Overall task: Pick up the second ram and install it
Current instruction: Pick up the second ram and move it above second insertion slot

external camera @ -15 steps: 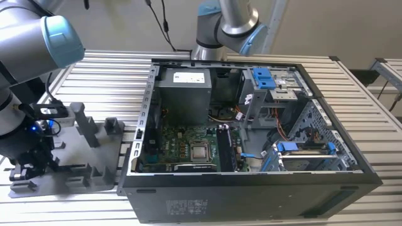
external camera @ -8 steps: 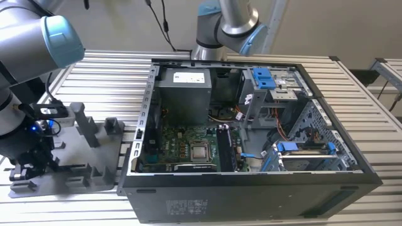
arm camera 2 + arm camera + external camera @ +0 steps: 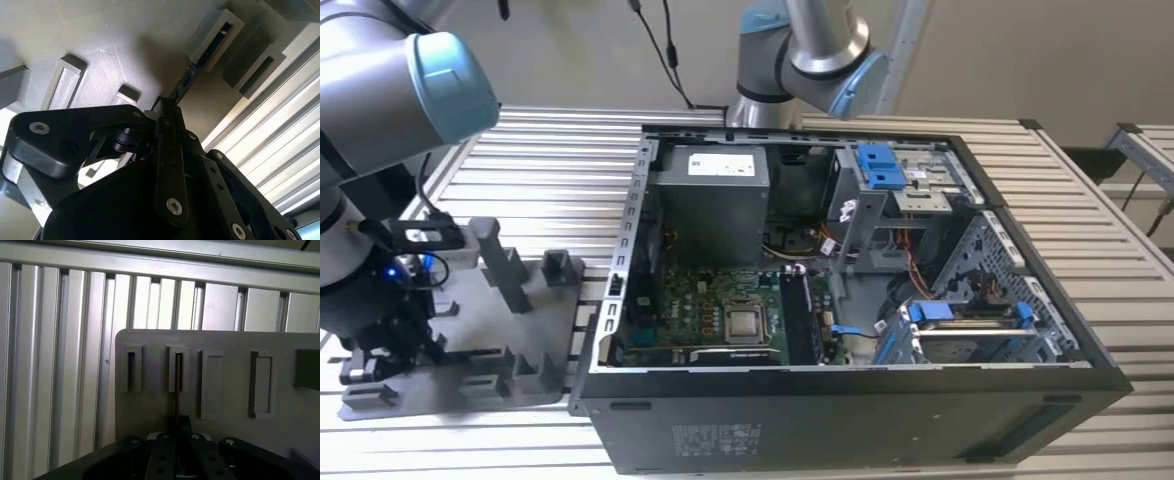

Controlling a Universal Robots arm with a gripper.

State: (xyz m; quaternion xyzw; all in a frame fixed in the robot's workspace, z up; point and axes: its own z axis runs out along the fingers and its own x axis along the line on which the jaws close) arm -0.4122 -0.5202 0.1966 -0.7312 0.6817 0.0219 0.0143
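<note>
Claw (image 3: 178, 426): narrow, pinched on the second ram (image 3: 178, 390), which is seen edge-on in the first wrist view.
Second ram: far end sits in a raised slot (image 3: 178, 371) of the grey holder plate (image 3: 230, 340).
Grey holder plate: lies on the slatted aluminium bench (image 3: 60, 370).
Open computer case (image 3: 854, 420): just beside the plate, toward the exterior view's right, with a green motherboard (image 3: 700, 305) inside.

The tray (image 3: 547, 345), holding the second ram (image 3: 178, 390), lies at the exterior view's left of the case (image 3: 854, 420).
</note>
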